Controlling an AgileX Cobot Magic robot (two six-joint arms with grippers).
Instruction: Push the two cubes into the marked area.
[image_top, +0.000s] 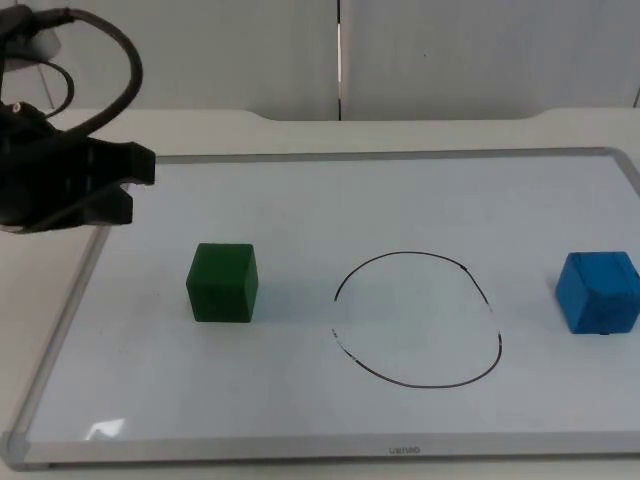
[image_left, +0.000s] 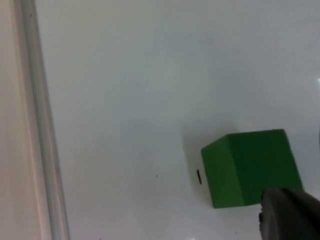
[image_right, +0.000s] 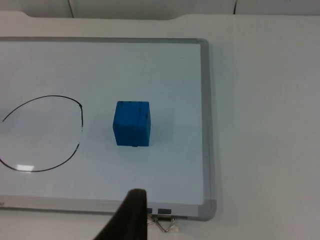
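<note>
My top camera looked down and forward over the whole whiteboard (image_top: 330, 200). My left wrist camera sat close above the green cube (image_left: 250, 167), near the board's edge. My right wrist camera viewed the blue cube (image_right: 132, 123) and drawn circle (image_right: 50, 132) from farther back.

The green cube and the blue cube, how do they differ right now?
The green cube sits left of the drawn circle; the blue cube sits right of it. The left gripper hovers near the green one, none by the blue. Both lie outside the circle on the whiteboard.
</note>
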